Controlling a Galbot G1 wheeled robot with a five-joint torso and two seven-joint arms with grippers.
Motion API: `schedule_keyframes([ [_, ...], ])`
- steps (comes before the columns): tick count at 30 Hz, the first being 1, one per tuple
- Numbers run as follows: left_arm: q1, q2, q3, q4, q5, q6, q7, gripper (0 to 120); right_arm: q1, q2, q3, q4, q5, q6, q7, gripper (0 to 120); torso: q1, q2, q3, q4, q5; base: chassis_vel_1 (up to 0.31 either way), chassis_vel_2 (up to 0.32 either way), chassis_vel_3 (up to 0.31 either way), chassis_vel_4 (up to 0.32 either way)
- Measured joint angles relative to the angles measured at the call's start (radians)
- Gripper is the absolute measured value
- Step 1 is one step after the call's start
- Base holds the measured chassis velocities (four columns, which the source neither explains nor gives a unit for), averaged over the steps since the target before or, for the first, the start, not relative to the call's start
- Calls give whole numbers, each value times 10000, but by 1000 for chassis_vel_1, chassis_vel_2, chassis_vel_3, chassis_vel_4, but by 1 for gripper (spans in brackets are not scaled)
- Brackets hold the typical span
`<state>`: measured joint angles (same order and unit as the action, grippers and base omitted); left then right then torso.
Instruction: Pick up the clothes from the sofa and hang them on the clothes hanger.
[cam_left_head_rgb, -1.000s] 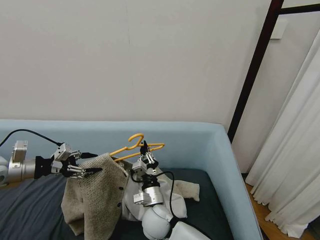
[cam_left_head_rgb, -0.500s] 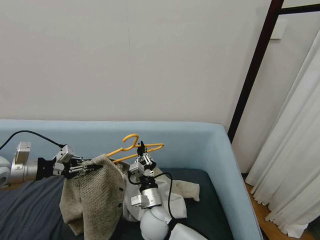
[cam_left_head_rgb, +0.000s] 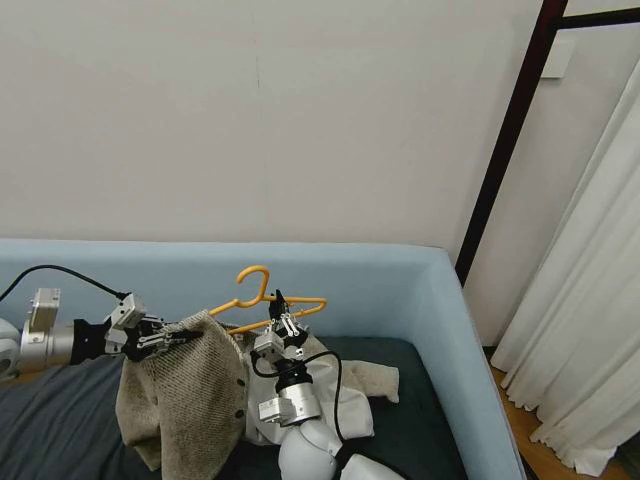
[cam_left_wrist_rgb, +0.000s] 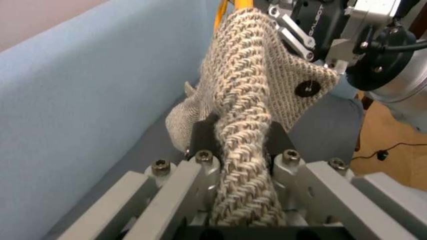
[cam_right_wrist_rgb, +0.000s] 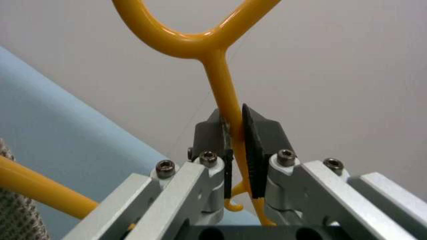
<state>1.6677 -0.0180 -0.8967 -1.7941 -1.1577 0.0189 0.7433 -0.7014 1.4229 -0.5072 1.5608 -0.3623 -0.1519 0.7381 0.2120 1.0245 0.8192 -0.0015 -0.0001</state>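
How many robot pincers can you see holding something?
2. The left pincer, on the left over the sofa, grips the knitted sweater by its edge. The right pincer, in the middle, grips the yellow hanger by its neck.

Light: soft, even; wall (cam_right_wrist_rgb: 333, 50) beyond the fingers (cam_right_wrist_rgb: 260, 132) bright.
Shadow: dark under the sweater (cam_left_wrist_rgb: 243, 95), between left gripper (cam_left_wrist_rgb: 240, 131) fingers.
Glare: faint sheen on hanger (cam_right_wrist_rgb: 217, 75) past right gripper (cam_right_wrist_rgb: 235, 127) fingertips.
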Motion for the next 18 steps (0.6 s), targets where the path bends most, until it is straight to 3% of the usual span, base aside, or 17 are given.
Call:
schedule_keyframes([
  [5,-39,-117,-26,7,8,-16,219,8,-10,2,-4,70,389,69,-64,5,0,0,0,0,1,0,0,0,0],
  [10,-39,-250,-20,41,100,-37,291,8,-37,-77,-7,221,687,223,-101,19,0,0,0,0,0,0,0,0,0],
  [12,-43,-318,-17,83,156,-45,307,8,-89,-158,53,269,737,354,-91,32,0,0,0,0,0,0,0,0,0],
  [15,-65,-377,-18,127,171,-48,300,8,-126,-237,114,310,837,653,-78,40,0,0,0,0,1,0,0,0,0],
  [18,-101,-504,-24,198,206,-50,240,8,-167,-379,286,432,1135,1474,-94,53,0,0,0,0,1,0,0,0,0],
])
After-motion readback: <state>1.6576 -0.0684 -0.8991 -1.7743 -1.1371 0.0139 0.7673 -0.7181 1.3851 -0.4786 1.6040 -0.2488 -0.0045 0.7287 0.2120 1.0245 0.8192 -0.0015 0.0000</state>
